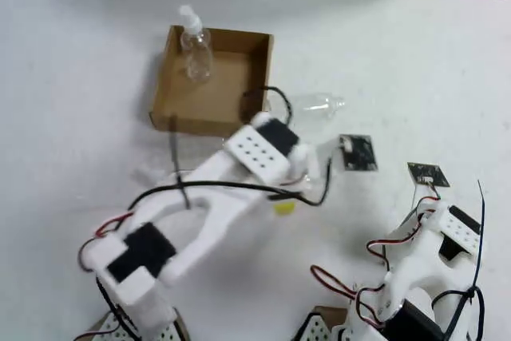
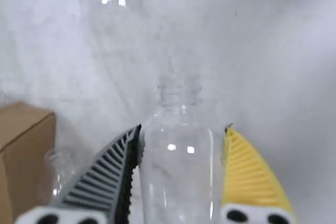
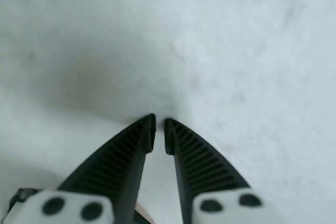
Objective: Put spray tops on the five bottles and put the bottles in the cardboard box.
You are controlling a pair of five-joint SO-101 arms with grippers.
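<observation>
the left gripper [image 2: 182, 129] is clamped across the body of a clear bottle [image 2: 178, 177], grey finger on one side and yellow on the other. the bottle's neck [image 2: 179, 90] is bare, with no spray top on it. in the high view this arm stretches to the middle of the table [image 1: 415, 53], and the cardboard box [image 1: 219, 93] sits near it, toward 11 o'clock. a capped bottle [image 1: 196, 47] stands in the box's 11 o'clock corner. another uncapped bottle [image 1: 319, 105] lies on its side just past the box's 3 o'clock wall. the right gripper [image 3: 159, 129] hangs over bare table at about 5 o'clock, its fingers drawn nearly together with only a sliver between them, and it holds nothing.

the main risk is in the grip. the plastic looks thin and slick, so pressing and twisting a top onto the neck could spin the bottle between the ribbed pads or tip it off line, and the top could seat crooked. squeezing harder could buckle the wall. boxing it now would leave it uncapped. a low swing toward the box could catch the rim or topple the standing bottle, and a brushing cable or wrist could roll the lying one away.
</observation>
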